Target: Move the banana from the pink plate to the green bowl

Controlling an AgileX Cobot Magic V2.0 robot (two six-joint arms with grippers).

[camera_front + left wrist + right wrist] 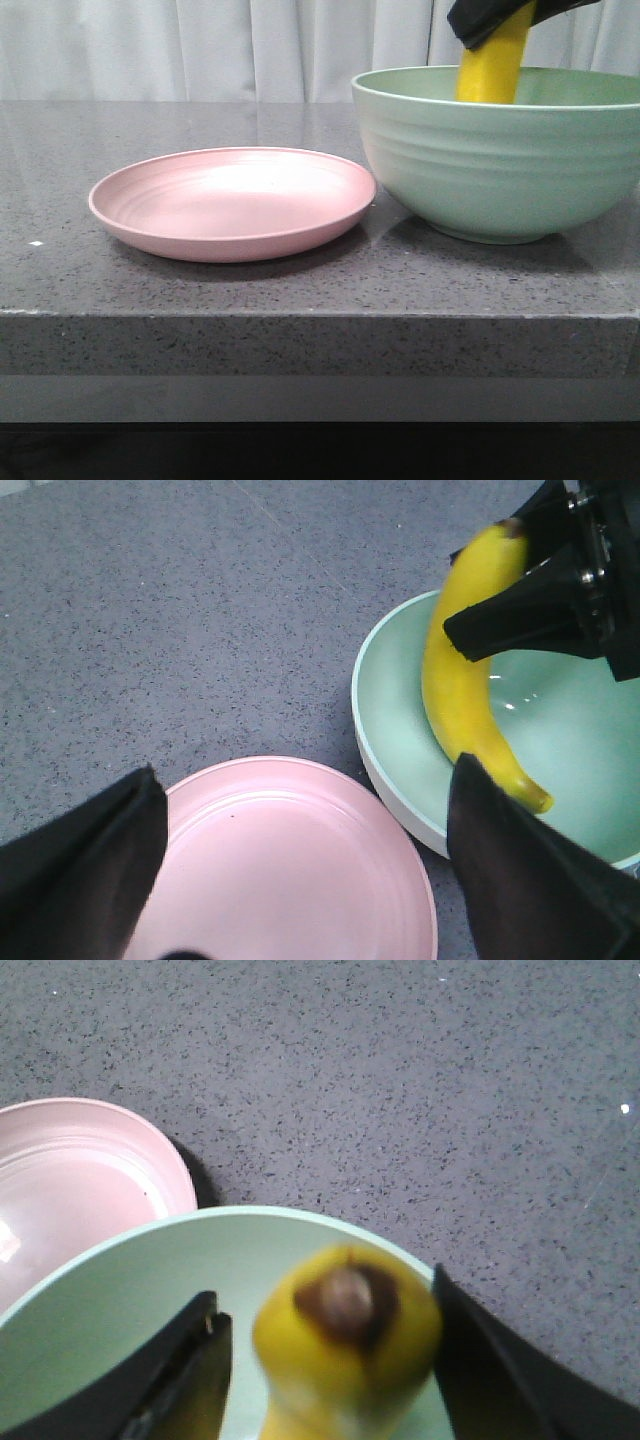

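Front view: the right tool [492, 22] is clamped on the banana [490, 68], holding it upright with its lower end inside the green bowl [500, 160]. The left tool [300, 870] gapes wide, holding nothing, above the bare pink plate [232, 200] on the tabletop [300, 290].

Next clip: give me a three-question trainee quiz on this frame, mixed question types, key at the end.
1. True or false: the pink plate still has the banana on it.
2. Which pincer grips the banana? A) left pincer B) right pincer
3. Fill in: the banana's lower end hangs inside the green ____.

Key: 1 false, the plate holds nothing; 2 B, the left pincer is open above the plate; 3 bowl.
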